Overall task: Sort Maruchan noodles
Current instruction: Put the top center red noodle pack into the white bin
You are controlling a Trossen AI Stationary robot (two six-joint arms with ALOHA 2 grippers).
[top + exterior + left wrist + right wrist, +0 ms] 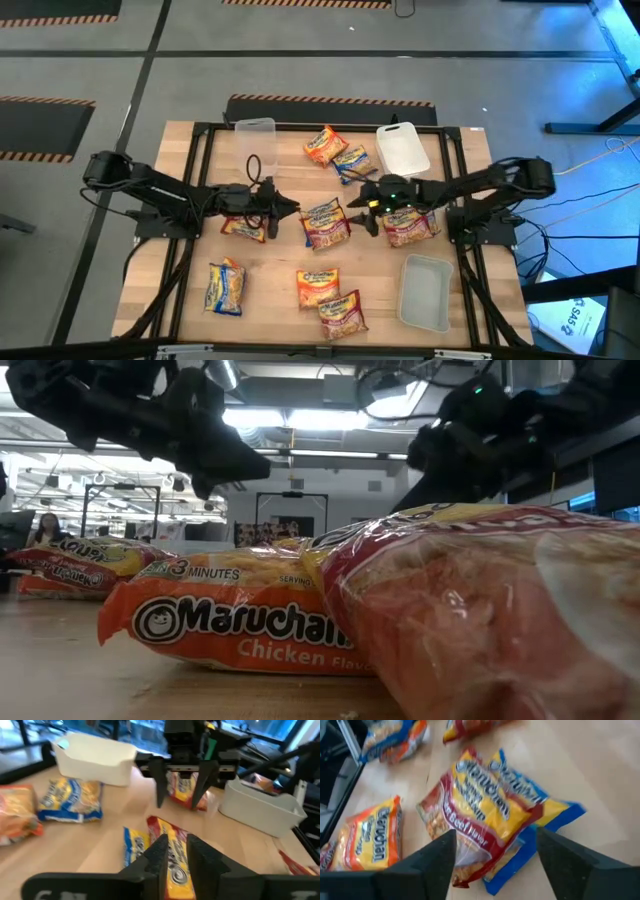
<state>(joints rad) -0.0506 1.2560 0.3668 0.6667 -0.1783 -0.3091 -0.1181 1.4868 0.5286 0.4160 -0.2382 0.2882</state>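
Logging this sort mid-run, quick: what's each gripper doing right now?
Left gripper: nearly closed, holding nothing, beside the middle packets.
Right gripper: open, empty, over those packets.

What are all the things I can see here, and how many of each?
Orange noodle packets: three, orange, one at the far edge, one near the front edge, one front left partly under a blue packet.
Blue noodle packets: three, blue and yellow, one at the far edge, one front left, one in the centre under a red packet.
Red noodle packets: about four, red and yellow, centre, under the left arm, under the right arm, front.
Tubs: three, clear or whitish, two at the far edge, one front right.
Table: one, light wood.
Left hand: one, dark, left of the centre pile.
Right hand: one, dark, open, right of the centre pile.
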